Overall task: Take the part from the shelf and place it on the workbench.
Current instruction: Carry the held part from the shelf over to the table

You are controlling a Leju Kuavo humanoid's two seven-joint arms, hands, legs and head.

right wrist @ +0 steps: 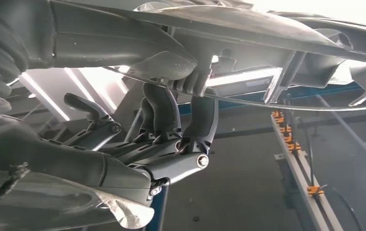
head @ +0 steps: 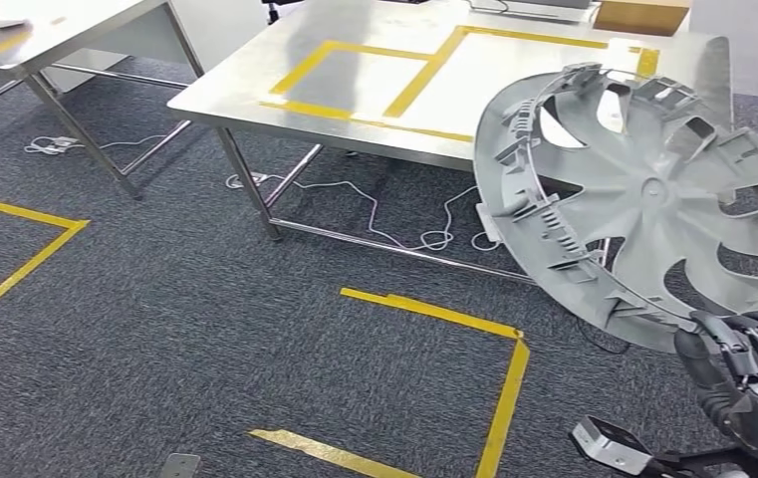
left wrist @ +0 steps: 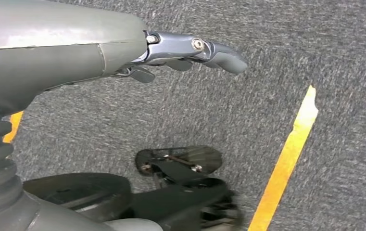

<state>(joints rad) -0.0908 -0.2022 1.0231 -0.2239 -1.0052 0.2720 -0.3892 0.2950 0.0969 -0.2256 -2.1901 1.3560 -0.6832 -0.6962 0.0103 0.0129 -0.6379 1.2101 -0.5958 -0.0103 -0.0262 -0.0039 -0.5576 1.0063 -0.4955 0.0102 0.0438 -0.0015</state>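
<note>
Carriage is the step in hand — the right hand (head: 748, 383) clasps the grey part (head: 653, 199) by its lower rim, raised near the workbench (head: 285, 75). Best keep it level, lower it inside the yellow tape (head: 394, 95). Left hand (left wrist: 190, 50) hangs slack, holding nothing.

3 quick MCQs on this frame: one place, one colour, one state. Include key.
1. Where is the wheel cover?
A. flat on the workbench
B. in the right hand, off the bench
C. on the carpet

2. Colour of the tape outline on the workbench?
A. yellow
B. red
C. white

3. State of the left hand?
A. pinching a cable
B. holding the cover
C. holding nothing

Key: B, the right hand grips its lower rim; A, yellow strips frame the benchtop; C, its fingers hang over bare carpet.
</note>
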